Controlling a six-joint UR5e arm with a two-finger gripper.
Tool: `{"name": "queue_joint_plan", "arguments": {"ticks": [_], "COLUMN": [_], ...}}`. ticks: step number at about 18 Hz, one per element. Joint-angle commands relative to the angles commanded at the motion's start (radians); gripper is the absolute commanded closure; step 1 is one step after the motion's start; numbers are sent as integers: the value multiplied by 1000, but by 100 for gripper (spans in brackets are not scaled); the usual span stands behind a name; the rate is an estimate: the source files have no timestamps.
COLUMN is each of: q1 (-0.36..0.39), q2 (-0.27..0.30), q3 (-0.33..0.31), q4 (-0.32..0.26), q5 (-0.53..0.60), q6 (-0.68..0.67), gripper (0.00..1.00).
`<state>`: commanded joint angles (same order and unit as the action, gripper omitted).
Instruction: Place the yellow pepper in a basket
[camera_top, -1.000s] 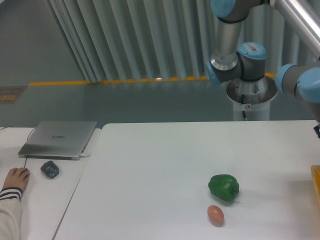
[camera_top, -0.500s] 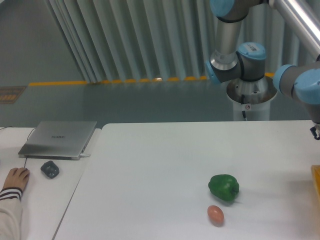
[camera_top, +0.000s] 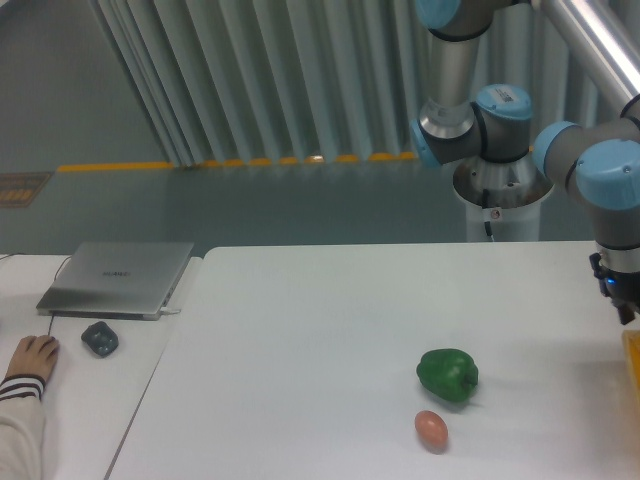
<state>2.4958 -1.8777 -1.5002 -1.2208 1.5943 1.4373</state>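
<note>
Basket edge only, pepper unseen

Thin orange-yellow basket rim (camera_top: 632, 362) at the far right of the white counter (camera_top: 330, 330); yellow pepper out of view. Gripper (camera_top: 622, 292) just above (jaws cut off, state unclear). Glossy green pepper (camera_top: 447, 375), brownish-pink egg (camera_top: 431, 429) sit mid-counter.

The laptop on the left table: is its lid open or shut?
Shut. The laptop lies flat with its silver lid down; no screen or keyboard shows.

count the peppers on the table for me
1: a green pepper on the white table, just above the egg. No yellow pepper shows; it may be out of frame at the right edge.
</note>
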Motion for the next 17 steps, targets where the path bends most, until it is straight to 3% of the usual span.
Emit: {"name": "queue_joint_plan", "arguments": {"ticks": [2,8,12,17], "q1": [0,2,-9,-3], "q2": [20,43,49,52], "q3": [-3,-8,-37,-37], "q4": [-41,-129,-126,-129], "q5": [-57,-66,-148,-148], "q6": [0,0,-38,-37], "gripper": [0,0,0,0]}}
